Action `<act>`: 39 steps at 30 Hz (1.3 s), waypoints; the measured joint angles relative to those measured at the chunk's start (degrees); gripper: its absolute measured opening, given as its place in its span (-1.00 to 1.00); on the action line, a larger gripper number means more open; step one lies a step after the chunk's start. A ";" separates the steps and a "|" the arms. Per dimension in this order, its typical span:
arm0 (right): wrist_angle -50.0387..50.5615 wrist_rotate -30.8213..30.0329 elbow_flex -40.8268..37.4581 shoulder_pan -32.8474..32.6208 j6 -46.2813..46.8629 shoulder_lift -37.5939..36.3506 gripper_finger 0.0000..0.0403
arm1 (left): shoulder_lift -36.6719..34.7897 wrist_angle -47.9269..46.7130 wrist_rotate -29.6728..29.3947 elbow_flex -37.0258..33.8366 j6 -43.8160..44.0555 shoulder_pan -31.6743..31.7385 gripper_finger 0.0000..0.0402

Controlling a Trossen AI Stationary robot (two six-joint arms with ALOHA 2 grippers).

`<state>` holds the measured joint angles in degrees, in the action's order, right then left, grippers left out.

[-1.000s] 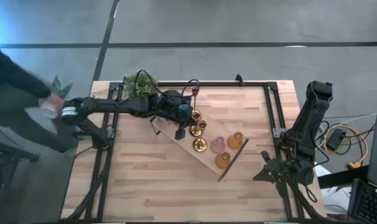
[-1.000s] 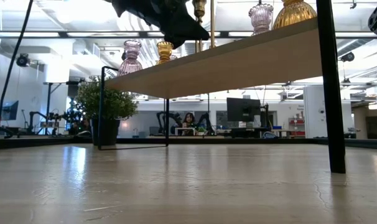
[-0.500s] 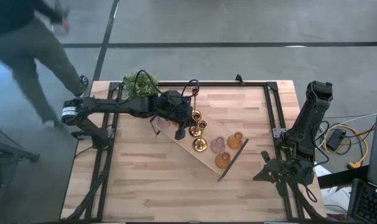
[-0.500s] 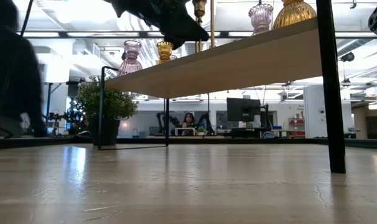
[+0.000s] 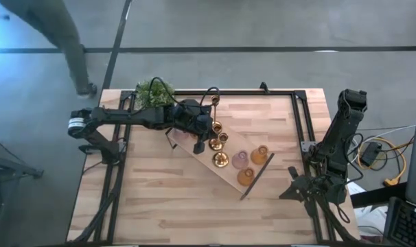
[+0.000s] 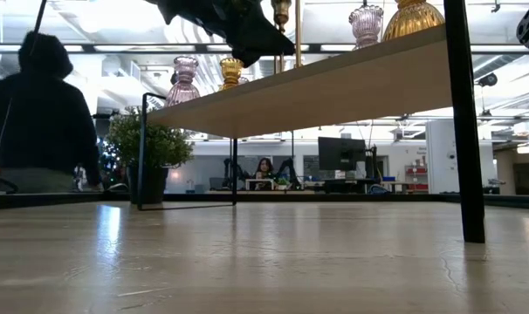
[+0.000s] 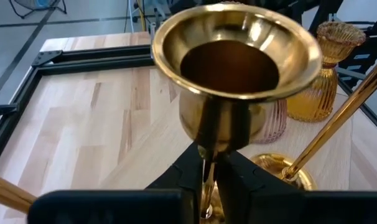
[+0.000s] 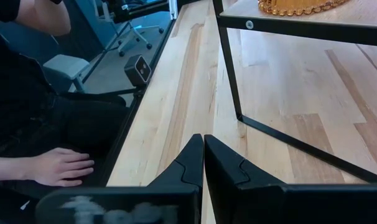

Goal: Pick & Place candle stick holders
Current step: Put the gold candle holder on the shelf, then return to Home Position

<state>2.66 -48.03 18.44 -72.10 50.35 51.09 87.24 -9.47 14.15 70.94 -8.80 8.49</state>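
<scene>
Several candle stick holders stand on a long light-wood tray at the table's middle: gold thin-stemmed ones, pale pink glass ones and amber glass ones. My left gripper is over the tray's far-left end, shut on a gold holder with a cup-shaped top. My right gripper is shut and empty, its arm folded at the table's right edge. My left gripper pinches the gold holder's thin stem just below the cup, between its two fingers. The holder stands upright in the hold with its cup opening up. The fingers hide its base, so I cannot tell whether it rests on the tray.
A second gold holder's slanting stem and round base stand close beside the held one, with a pink glass and an amber glass behind. A green potted plant stands at the far left. A person stands beyond the table.
Both arms and the holders have kept still. A person has walked past the table's far-left corner and away from it.
</scene>
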 joint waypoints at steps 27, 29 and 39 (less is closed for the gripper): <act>-0.01 0.00 0.00 0.00 0.00 0.00 -0.96 | -0.21 -3.02 -0.04 0.00 1.09 0.00 -0.43; -0.02 0.00 0.00 0.00 0.00 0.00 -0.96 | -0.53 -3.40 -0.07 0.00 1.06 0.00 -0.43; 0.01 0.00 0.00 0.00 0.00 0.00 -0.96 | -4.04 -7.13 -0.37 0.00 0.22 0.04 -0.43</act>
<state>2.66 -48.03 18.44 -72.10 50.35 51.09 83.20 -16.60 13.78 70.94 -8.58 8.54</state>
